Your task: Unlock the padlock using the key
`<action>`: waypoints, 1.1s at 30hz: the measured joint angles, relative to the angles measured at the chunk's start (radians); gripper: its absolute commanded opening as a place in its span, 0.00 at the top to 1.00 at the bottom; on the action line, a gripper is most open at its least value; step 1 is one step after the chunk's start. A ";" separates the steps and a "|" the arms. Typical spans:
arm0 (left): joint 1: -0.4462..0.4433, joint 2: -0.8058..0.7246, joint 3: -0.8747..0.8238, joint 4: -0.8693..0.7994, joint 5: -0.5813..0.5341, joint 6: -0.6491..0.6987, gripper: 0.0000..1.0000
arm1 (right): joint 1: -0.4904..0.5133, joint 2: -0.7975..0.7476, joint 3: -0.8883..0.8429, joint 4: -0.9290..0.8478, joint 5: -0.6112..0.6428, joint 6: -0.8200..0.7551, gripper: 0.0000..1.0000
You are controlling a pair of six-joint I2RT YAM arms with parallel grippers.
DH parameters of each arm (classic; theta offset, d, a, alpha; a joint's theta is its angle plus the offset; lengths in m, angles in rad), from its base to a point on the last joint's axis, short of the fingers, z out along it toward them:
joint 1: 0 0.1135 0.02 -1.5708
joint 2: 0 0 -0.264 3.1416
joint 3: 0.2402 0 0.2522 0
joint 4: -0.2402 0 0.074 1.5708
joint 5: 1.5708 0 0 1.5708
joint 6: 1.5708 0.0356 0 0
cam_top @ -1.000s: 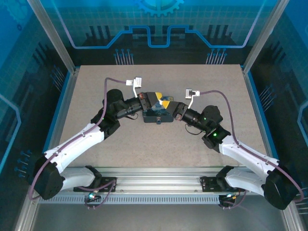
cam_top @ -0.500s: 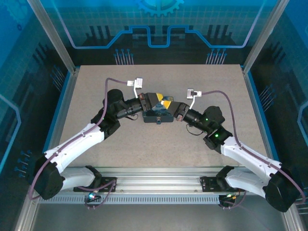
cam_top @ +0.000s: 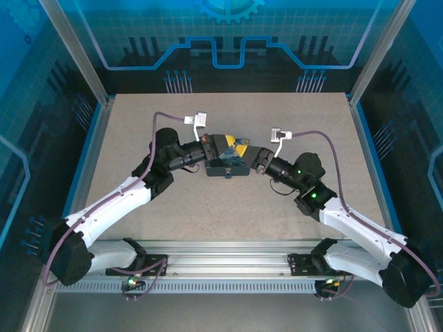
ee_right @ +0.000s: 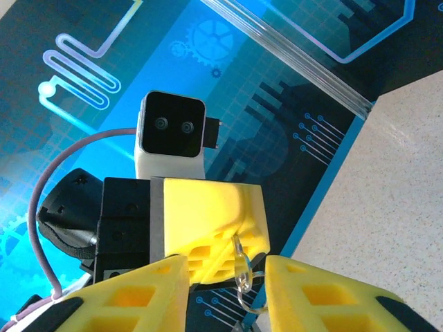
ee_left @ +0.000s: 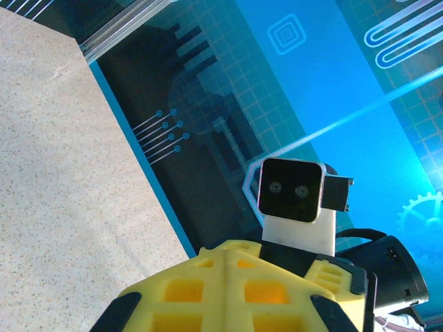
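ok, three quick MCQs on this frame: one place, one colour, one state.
1. Where do the left gripper and right gripper meet?
A over the dark tin, mid-scene
B far-left corner
C at the near rail
2. What colour are the fingers?
A red
B yellow
C white
3. How do the right gripper's fingers stand?
A pressed together
B crossed
C apart

Answers:
1 A: the top view shows both tips above the tin.
2 B: both wrist views show yellow.
3 C: the right wrist view shows a gap, with a thin loop in it.
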 measured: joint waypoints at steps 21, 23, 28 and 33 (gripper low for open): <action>-0.002 0.001 0.000 0.007 -0.002 -0.016 1.00 | 0.002 0.044 0.016 0.002 -0.011 0.001 0.89; -0.002 0.001 0.000 0.007 -0.005 -0.017 1.00 | 0.002 0.045 0.016 0.003 -0.011 0.002 1.00; -0.002 0.001 0.000 0.009 -0.011 -0.017 1.00 | 0.002 0.044 0.016 0.007 -0.011 0.004 1.00; -0.002 0.001 0.000 0.008 -0.011 -0.017 1.00 | 0.002 0.044 0.016 0.004 -0.010 0.001 1.00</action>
